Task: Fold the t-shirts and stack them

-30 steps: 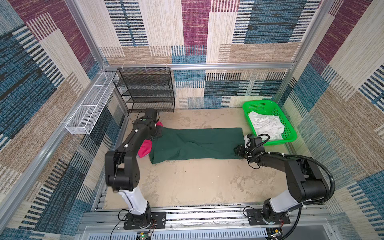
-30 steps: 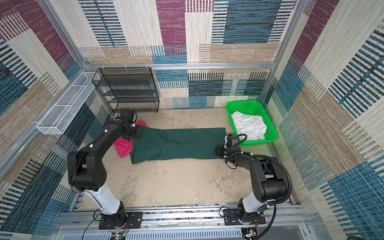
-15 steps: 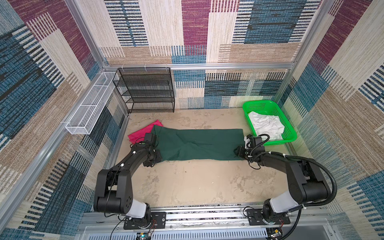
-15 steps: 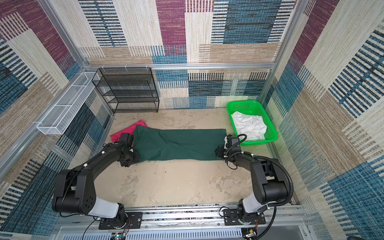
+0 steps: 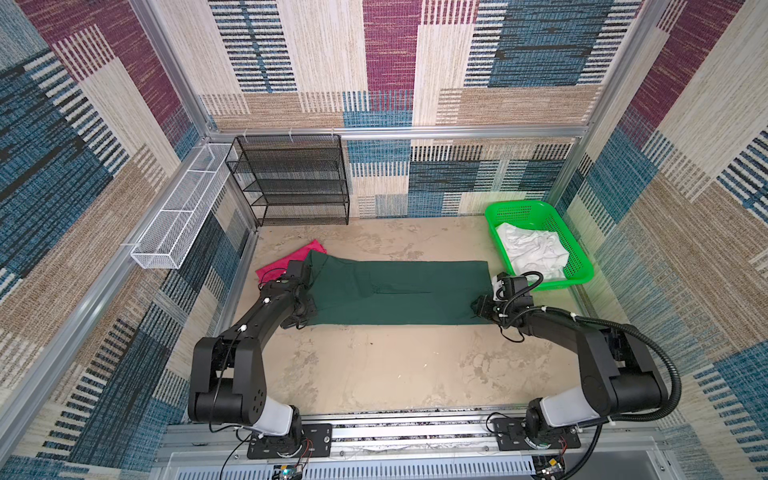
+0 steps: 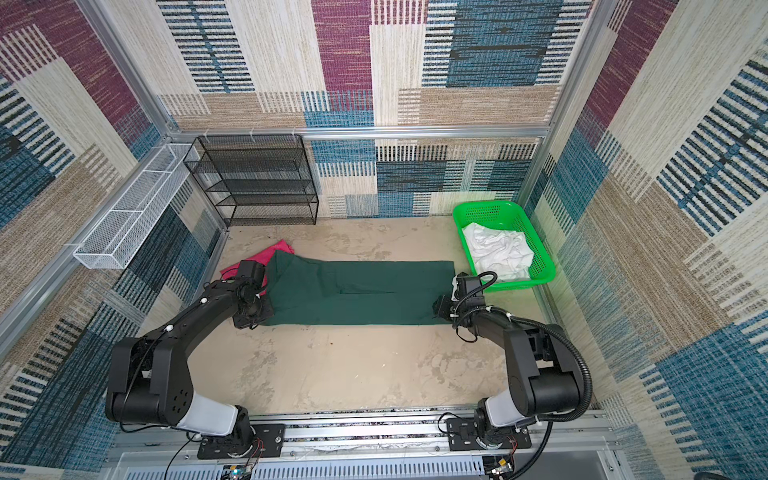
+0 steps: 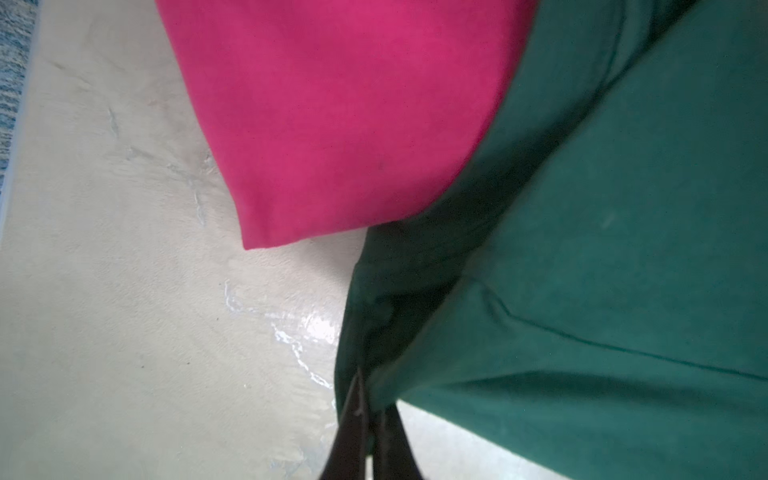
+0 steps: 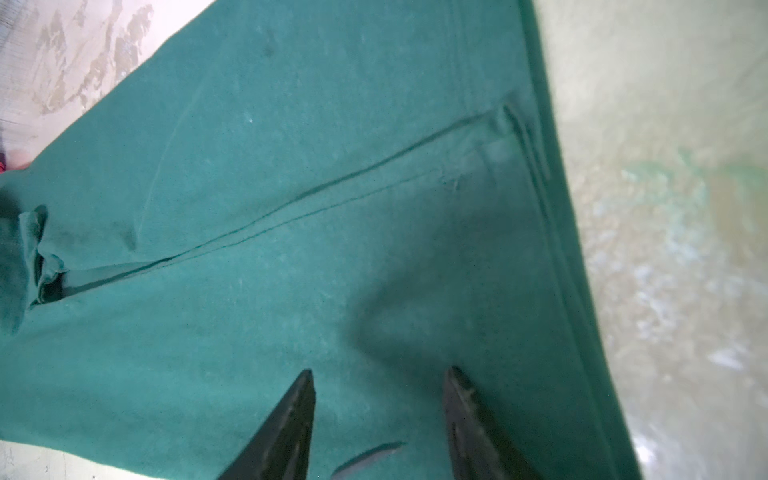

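Observation:
The dark green t-shirt (image 5: 399, 291) (image 6: 357, 291) lies flat as a long strip across the floor. Under its far left end the pink t-shirt (image 5: 286, 264) (image 6: 270, 255) shows partly. My left gripper (image 5: 305, 309) (image 6: 259, 309) is at the green shirt's near left corner. In the left wrist view this gripper (image 7: 370, 399) is shut on a pinch of green cloth (image 7: 623, 249), with the pink shirt (image 7: 340, 116) just beyond. My right gripper (image 5: 478, 309) (image 6: 440, 307) is at the near right corner. It stands open (image 8: 380, 374) low over the green cloth (image 8: 291, 208), holding nothing.
A bright green basket (image 5: 577, 266) with white cloth (image 5: 532, 249) in it stands at the back right, close behind the right wrist. A black mesh rack (image 5: 295, 183) stands against the back wall. A white wire basket (image 5: 178, 224) hangs on the left wall.
My left arm came from the far left end by the pink shirt to the green shirt's near left corner and shut on the cloth. The right arm has stayed put.

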